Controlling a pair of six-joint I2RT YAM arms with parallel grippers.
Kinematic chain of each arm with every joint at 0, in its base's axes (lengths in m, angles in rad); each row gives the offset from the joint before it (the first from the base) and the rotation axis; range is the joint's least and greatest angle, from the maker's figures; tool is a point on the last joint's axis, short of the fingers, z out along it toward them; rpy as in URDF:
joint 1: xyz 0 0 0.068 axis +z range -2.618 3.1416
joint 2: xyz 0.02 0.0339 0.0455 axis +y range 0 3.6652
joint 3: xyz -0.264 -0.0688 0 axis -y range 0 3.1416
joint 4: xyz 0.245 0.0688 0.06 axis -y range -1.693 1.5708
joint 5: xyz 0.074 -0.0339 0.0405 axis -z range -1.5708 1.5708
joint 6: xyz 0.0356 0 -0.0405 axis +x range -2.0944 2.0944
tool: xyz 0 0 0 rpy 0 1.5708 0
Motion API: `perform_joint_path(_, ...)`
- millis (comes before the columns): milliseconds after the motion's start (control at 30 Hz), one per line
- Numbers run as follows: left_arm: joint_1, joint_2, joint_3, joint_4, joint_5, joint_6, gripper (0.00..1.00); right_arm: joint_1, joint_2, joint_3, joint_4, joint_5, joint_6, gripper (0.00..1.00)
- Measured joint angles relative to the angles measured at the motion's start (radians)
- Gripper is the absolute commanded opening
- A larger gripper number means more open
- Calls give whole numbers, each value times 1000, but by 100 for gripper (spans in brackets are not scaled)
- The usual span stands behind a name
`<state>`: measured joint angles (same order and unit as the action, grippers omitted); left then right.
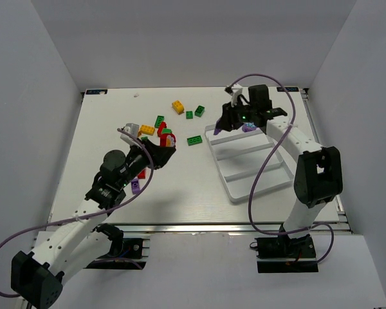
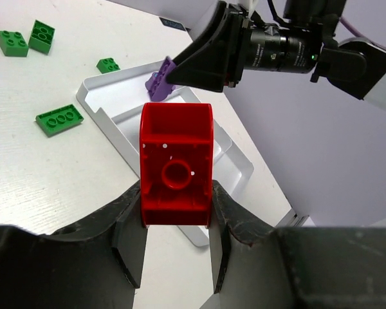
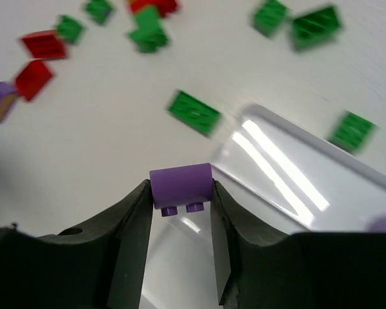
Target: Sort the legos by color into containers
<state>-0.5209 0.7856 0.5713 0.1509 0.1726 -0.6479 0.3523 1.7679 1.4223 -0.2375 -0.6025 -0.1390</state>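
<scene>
Left gripper (image 2: pixel 177 219) clamped on a red brick (image 2: pixel 176 154), right gripper (image 3: pixel 180 222) on a purple brick (image 3: pixel 180 185). I reckon they're light, stiff, slick plastic, best pinched across flat sides.

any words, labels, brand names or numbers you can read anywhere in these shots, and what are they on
No text can be read in any view.
dark tag at the table edge, left wrist view: may carry print, too small to read.
red brick: no lettering visible on the faces shown.
purple brick: plain faces; the rest of the right wrist view is blurred.
</scene>
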Motion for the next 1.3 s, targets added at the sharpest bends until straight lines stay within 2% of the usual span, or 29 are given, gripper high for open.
perform_joint_path(200,0,87,18,47,8,-20,3,-61,-9,-27,17,308,1,0)
perform_joint_path(333,0,143,22,70,21,-35,3,-55,17,-11,51,433,1,0)
perform_joint_path(533,0,176,23,93,30,-58,3,-50,132,63,83,579,-1,0)
perform_joint_path(733,0,176,23,116,32,-75,3,-50,210,81,79,641,-19,0)
perform_joint_path(800,0,184,25,120,36,-76,3,-50,222,87,74,651,-27,7)
perform_joint_path(900,0,213,35,119,46,-79,3,-50,230,89,72,653,-32,36)
perform_joint_path(933,0,225,41,119,50,-79,3,-50,230,89,68,653,-34,50)
perform_joint_path(1000,0,255,56,119,60,-79,3,-50,230,89,66,652,-35,65)
perform_joint_path(1100,0,303,85,117,76,-78,3,-50,230,89,58,648,-45,75)
perform_joint_path(1300,-13,395,145,116,103,-72,6,-51,230,89,55,631,-46,81)
